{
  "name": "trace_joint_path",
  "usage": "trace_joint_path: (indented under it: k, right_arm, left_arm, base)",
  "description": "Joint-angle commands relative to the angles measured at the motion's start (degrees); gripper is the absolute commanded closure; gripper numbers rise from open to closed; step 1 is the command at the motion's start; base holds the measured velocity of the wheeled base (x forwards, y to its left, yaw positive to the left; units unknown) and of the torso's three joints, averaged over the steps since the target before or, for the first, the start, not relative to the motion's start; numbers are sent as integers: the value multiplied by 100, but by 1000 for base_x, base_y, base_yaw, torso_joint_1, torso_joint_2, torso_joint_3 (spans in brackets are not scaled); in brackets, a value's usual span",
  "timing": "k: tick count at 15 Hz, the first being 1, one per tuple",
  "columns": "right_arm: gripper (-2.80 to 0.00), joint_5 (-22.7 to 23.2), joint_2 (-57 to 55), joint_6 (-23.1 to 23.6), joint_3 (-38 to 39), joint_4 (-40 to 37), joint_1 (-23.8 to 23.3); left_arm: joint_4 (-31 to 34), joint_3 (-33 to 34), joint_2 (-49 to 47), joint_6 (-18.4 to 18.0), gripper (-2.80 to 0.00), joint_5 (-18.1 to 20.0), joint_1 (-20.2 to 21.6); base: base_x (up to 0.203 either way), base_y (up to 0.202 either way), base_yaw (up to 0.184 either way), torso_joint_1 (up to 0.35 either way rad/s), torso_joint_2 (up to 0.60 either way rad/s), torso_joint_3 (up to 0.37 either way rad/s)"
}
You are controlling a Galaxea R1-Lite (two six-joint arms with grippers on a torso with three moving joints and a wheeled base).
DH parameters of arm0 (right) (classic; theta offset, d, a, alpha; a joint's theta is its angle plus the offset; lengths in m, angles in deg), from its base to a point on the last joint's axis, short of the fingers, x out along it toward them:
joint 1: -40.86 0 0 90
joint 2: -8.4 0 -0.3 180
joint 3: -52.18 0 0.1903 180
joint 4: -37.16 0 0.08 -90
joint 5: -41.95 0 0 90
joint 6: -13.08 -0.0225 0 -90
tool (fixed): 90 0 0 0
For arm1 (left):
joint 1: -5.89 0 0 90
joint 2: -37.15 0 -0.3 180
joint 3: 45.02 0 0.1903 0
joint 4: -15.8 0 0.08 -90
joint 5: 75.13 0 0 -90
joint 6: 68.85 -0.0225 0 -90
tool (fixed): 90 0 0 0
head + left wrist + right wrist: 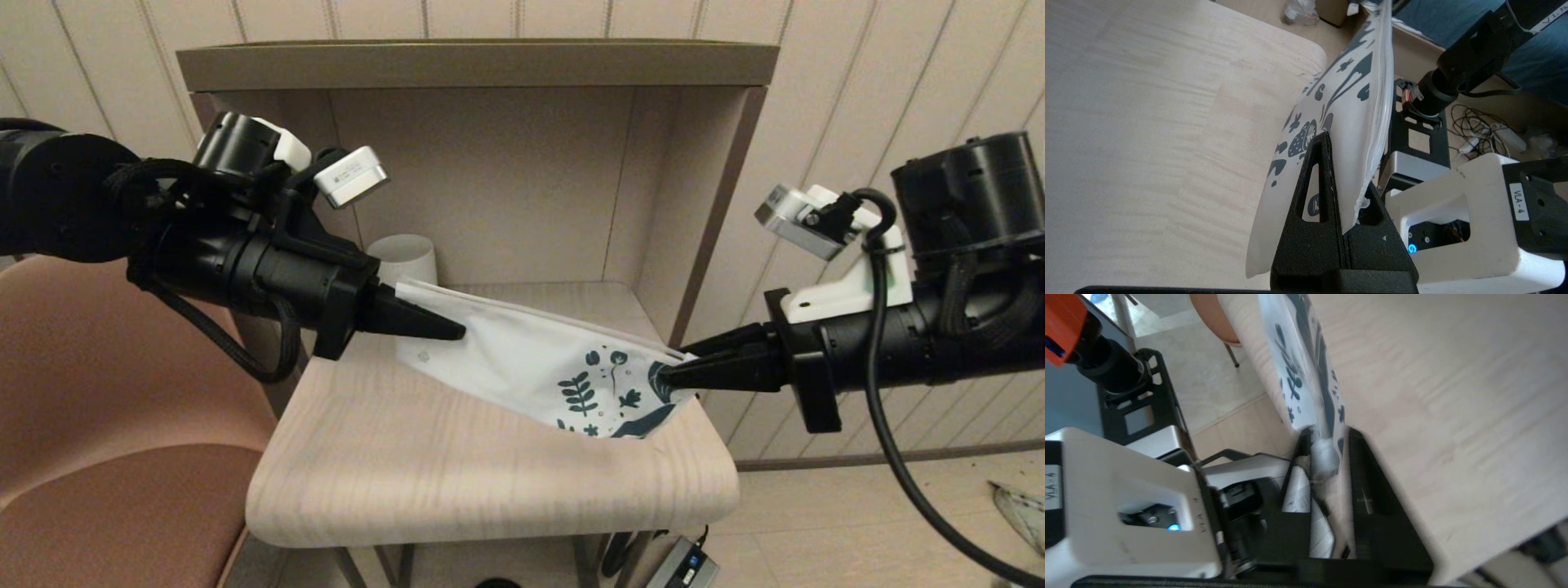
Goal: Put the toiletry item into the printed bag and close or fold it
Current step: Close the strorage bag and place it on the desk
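Head view: one printed bag [539, 363] stretched above the pale wood worktop [457, 474] between two grippers, left gripper [453, 331] at its plain end, right gripper [665, 377] at its leaf-printed end; one white mug [406, 257] behind. Left wrist view: jaws clenched on the bag. Right wrist view: jaws grasping the printed edge.

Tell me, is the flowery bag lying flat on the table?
No, the printed bag is held up off the table, stretched between the left tool and the right tool.
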Motion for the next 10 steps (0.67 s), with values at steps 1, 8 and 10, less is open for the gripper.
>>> trace_joint_path:
  k: [1,8,10]
  right_arm:
    - [-280,28,2,25,93,166,2]
    - [-280,55,187,-16,-38,191,-309]
    - [-280,70,376,-46,-90,192,-585]
  left_arm:
    - [13,0,2,-13,0,33,-2]
    - [-75,-304,-636,62,0,-6,232]
    - [-78,-544,-910,221,0,27,473]
  base:
    - [0,0,0,0,0,0]
    - [0,0,0,0,0,0]
    - [0,0,0,0,0,0]
